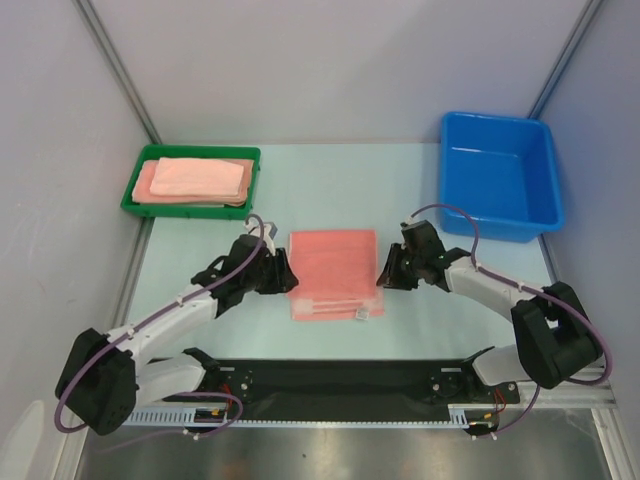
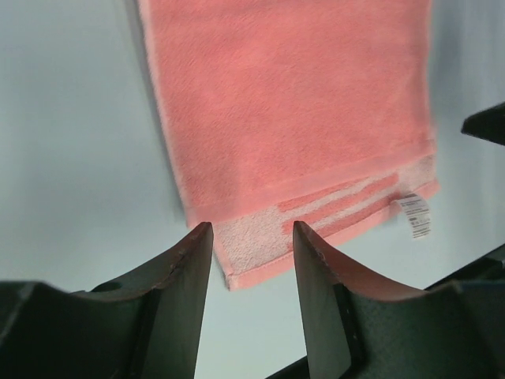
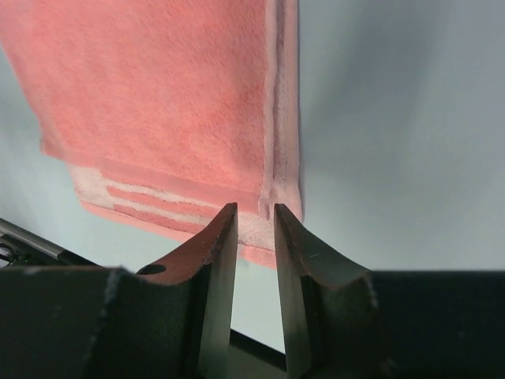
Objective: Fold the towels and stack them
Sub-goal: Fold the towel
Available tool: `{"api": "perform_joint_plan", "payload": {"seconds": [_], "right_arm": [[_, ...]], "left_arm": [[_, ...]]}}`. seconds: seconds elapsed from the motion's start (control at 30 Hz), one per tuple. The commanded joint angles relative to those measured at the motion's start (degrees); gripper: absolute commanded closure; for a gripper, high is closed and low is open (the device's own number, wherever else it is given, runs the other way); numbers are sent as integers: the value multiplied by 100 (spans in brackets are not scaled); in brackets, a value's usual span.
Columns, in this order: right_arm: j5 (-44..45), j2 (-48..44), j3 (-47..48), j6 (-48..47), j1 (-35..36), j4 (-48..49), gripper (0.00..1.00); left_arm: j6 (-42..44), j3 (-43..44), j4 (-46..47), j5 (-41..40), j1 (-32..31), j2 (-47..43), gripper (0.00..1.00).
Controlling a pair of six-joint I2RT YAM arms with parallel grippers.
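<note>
A salmon-pink towel [image 1: 333, 272] lies folded flat on the table between my two grippers, with a white tag [image 1: 362, 313] at its near right corner. My left gripper [image 1: 287, 276] is open at the towel's left edge. In the left wrist view the towel's [image 2: 292, 103] near corner lies just beyond the open gripper [image 2: 252, 233], which holds nothing. My right gripper [image 1: 384, 277] is at the towel's right edge. In the right wrist view its jaws stand a narrow gap apart, and the gripper [image 3: 254, 212] is empty just short of the towel's [image 3: 158, 95] hemmed edge.
A green tray [image 1: 185, 211] at the back left holds a stack of folded peach towels [image 1: 200, 178]. A blue bin [image 1: 497, 215] stands at the back right. Grey walls close in both sides. A black rail runs along the near edge.
</note>
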Motion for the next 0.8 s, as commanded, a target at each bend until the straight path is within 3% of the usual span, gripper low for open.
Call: {"api": "perform_joint_plan", "payload": {"seconds": [0.0,0.53,0.63,0.77], "right_arm": [[289,107,251,490,259,-240,70],[746,581,58,877,593,76,71],[738,616,-3,903,593,164,74],[799,616,-4,877,585,164,78]], "left_arm": [[-545,-307,131,-355,2,85,49],[-695,-519,871,-522,28,1052,51],[-694,-536,932,-469,81,1148,54],[-721,-545,906,-302,125,1298,67]]}}
